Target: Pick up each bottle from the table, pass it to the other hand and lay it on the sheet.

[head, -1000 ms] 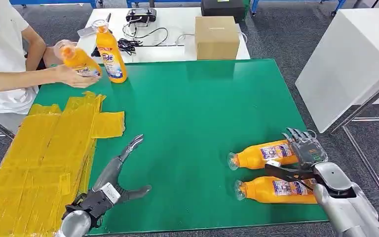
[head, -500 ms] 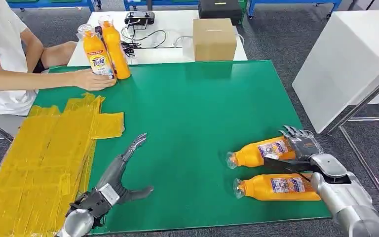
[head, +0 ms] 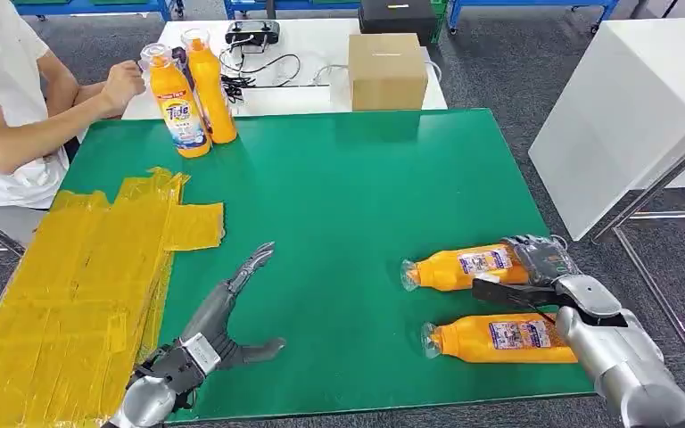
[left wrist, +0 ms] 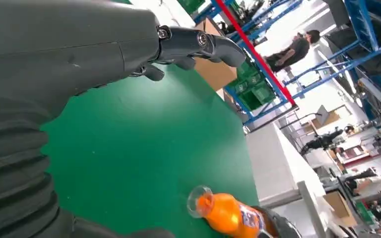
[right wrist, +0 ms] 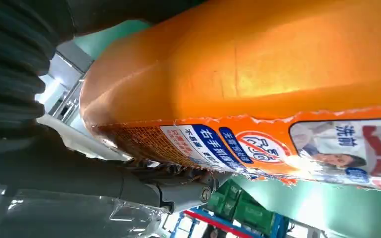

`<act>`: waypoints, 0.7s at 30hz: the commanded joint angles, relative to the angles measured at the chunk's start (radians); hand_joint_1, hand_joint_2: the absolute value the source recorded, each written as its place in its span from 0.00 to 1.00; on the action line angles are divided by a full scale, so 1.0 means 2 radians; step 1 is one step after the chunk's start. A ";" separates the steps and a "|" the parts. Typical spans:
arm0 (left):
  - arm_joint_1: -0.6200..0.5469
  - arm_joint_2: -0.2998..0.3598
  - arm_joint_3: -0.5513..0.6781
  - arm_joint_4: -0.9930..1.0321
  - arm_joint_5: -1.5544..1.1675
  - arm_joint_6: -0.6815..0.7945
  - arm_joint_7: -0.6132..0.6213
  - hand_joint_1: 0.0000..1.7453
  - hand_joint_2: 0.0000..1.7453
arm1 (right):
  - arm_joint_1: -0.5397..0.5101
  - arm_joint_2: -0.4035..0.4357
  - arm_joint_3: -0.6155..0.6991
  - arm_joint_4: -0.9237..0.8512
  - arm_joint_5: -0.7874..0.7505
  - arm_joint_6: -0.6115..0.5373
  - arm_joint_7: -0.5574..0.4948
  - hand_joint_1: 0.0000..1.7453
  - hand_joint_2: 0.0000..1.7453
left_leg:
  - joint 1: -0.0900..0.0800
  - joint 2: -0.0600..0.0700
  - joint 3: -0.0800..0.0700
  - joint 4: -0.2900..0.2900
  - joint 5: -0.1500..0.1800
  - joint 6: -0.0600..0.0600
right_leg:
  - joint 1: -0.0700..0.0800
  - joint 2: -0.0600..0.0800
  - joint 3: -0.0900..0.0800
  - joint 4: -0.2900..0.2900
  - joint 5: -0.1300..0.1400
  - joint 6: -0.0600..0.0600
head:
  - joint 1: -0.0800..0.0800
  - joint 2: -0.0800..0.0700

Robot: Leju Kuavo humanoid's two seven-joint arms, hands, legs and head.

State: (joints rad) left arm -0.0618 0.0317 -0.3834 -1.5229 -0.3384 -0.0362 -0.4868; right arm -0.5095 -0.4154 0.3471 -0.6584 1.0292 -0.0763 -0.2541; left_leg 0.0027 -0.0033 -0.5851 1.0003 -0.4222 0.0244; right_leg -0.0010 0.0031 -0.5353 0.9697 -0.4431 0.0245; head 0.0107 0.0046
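Pickup under way. Head view: right hand (head: 542,266) wrapped round base of far orange detergent bottle (head: 464,267), lying on green table (head: 357,196) beside near bottle (head: 499,339); left hand (head: 218,334) spread, holding nothing, beside yellow sheet (head: 89,267). Next, probably: lift, carry across to left. Left wrist view: bottle's clear cap (left wrist: 198,198). Right wrist view: label print (right wrist: 218,144), fingers (right wrist: 183,191) beneath.

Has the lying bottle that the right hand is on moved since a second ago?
Yes. The farther lying bottle slid slightly left, toward the cardboard box's side, with the right hand.
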 commanded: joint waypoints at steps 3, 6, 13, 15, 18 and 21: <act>-0.013 0.000 -0.012 0.016 0.000 -0.007 0.002 0.00 1.00 | 0.026 0.035 -0.003 0.005 -0.003 -0.052 0.011 1.00 1.00 | 0.001 -0.001 0.001 -0.001 0.000 -0.001 | 0.001 -0.001 0.001 -0.002 0.000 0.000 | 0.000 0.000; -0.008 0.000 -0.011 0.006 -0.002 -0.013 0.011 0.00 1.00 | 0.052 0.068 -0.053 -0.049 -0.020 -0.099 0.023 1.00 1.00 | 0.001 0.000 0.001 -0.001 0.000 -0.001 | 0.001 0.000 0.001 -0.002 0.000 0.000 | 0.000 0.000; -0.018 -0.003 -0.031 0.004 -0.010 -0.029 0.034 0.00 1.00 | 0.098 0.149 -0.135 -0.180 -0.096 -0.126 0.016 1.00 1.00 | 0.000 0.001 -0.001 0.000 0.000 -0.001 | 0.001 0.001 -0.001 0.000 0.000 0.000 | 0.000 0.000; -0.020 -0.003 -0.033 0.006 -0.010 -0.030 0.035 0.00 1.00 | 0.100 0.152 -0.146 -0.185 -0.107 -0.131 0.019 1.00 1.00 | 0.000 0.000 -0.002 0.000 0.000 -0.001 | 0.001 0.000 -0.001 0.000 0.000 0.000 | 0.000 0.000; -0.028 -0.009 -0.047 0.009 -0.014 -0.032 0.049 0.00 1.00 | 0.117 0.187 -0.164 -0.232 -0.102 -0.184 0.013 1.00 1.00 | 0.001 -0.001 -0.003 0.000 0.000 -0.001 | 0.000 -0.001 -0.002 0.000 0.000 0.000 | 0.000 0.000; -0.034 -0.013 -0.056 0.009 -0.015 -0.030 0.056 0.00 1.00 | 0.134 0.211 -0.159 -0.278 -0.102 -0.199 0.019 1.00 1.00 | 0.001 -0.001 -0.003 0.000 0.000 -0.001 | 0.001 -0.001 -0.002 0.000 -0.001 0.000 | 0.000 0.000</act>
State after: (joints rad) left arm -0.0711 0.0175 -0.4319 -1.5362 -0.3601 -0.0931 -0.4032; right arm -0.2918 -0.1445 0.1075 -1.0110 0.8217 -0.3961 -0.2247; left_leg 0.0037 -0.0066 -0.5930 1.0001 -0.4213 0.0236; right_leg -0.0002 0.0005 -0.5407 0.9704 -0.4437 0.0240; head 0.0107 0.0046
